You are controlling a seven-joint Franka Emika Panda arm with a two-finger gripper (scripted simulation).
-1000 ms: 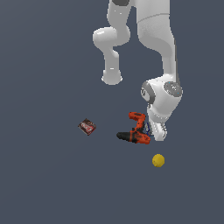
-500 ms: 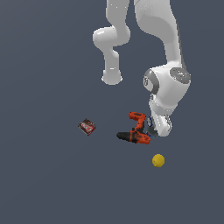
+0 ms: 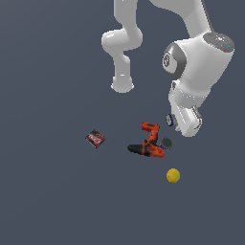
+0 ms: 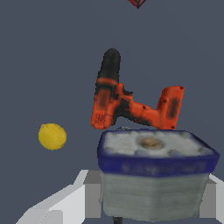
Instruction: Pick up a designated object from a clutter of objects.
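The designated object, a small stubby can (image 4: 155, 175) with a dark blue rim and whitish face, sits between my gripper's fingers (image 4: 65, 201) in the wrist view. In the exterior view it is a tiny blue-white item (image 3: 168, 119) at the gripper (image 3: 173, 121), held above the floor. The gripper is shut on it. Below lies the clutter: the orange-and-black power drill (image 3: 148, 142) (image 4: 131, 105), a dark grey disc (image 3: 166, 142) beside it, the yellow ball (image 3: 173, 175) (image 4: 52, 136) and a dark red-brown packet (image 3: 95, 139).
The arm's white base (image 3: 122, 86) stands behind the clutter. The packet's corner shows at the edge of the wrist view (image 4: 138, 2). The floor is plain dark grey.
The gripper has risen from beside the drill, carrying the small can with it. The grey disc beside the drill has come into sight. The drill, ball and packet have not moved.
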